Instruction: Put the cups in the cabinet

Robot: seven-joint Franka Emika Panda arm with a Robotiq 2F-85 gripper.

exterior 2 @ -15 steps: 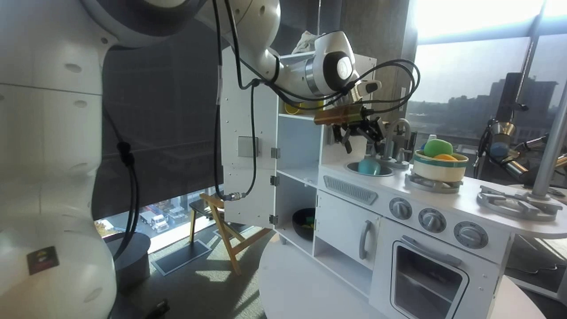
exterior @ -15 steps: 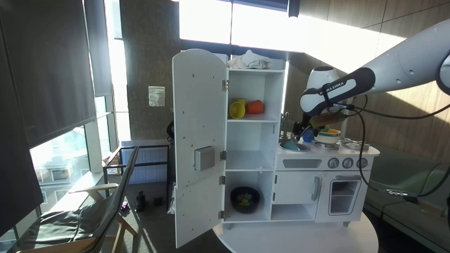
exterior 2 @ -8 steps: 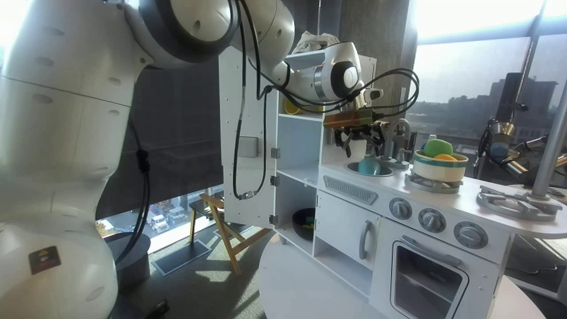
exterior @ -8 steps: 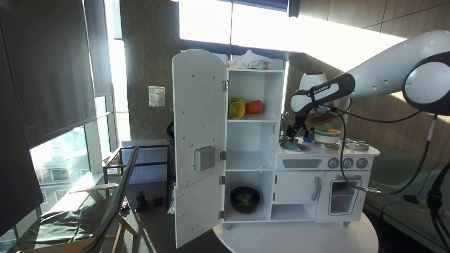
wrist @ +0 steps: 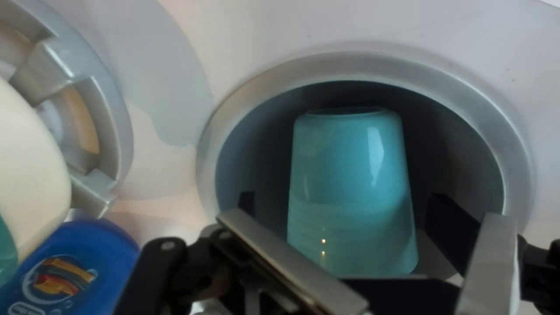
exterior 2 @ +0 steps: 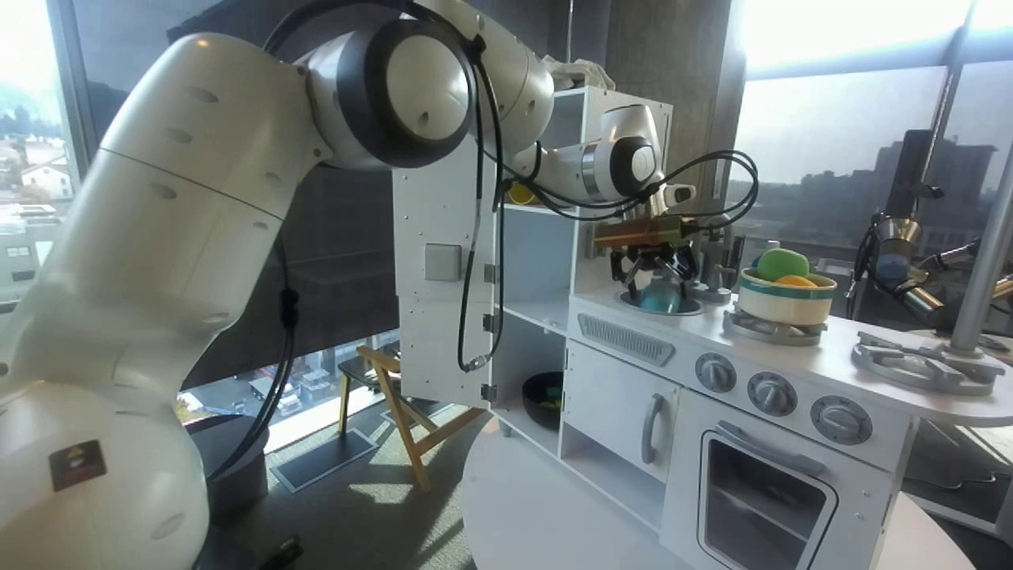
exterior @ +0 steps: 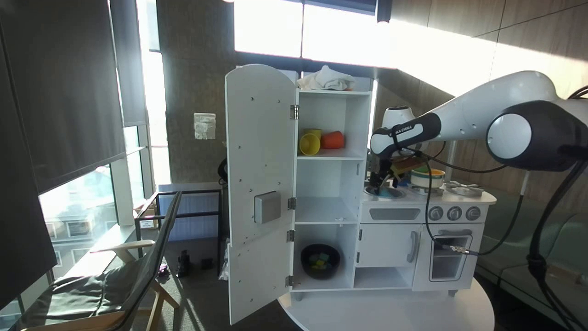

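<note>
Silver-and-black fingers are apart either side of the glossy teal tapered cup in the round grey sink, so honestly I'd centre up and go lower before squeezing.

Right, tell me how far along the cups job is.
Done, it seems: a yellow cup and a red-orange cup are in the top compartment of the cabinet.
In hand: the open gripper straddles the teal cup in the sink but has not gripped it yet.
Left, most likely: gripping that cup, lifting it out and placing it in the cabinet, whose door stands open.
</note>
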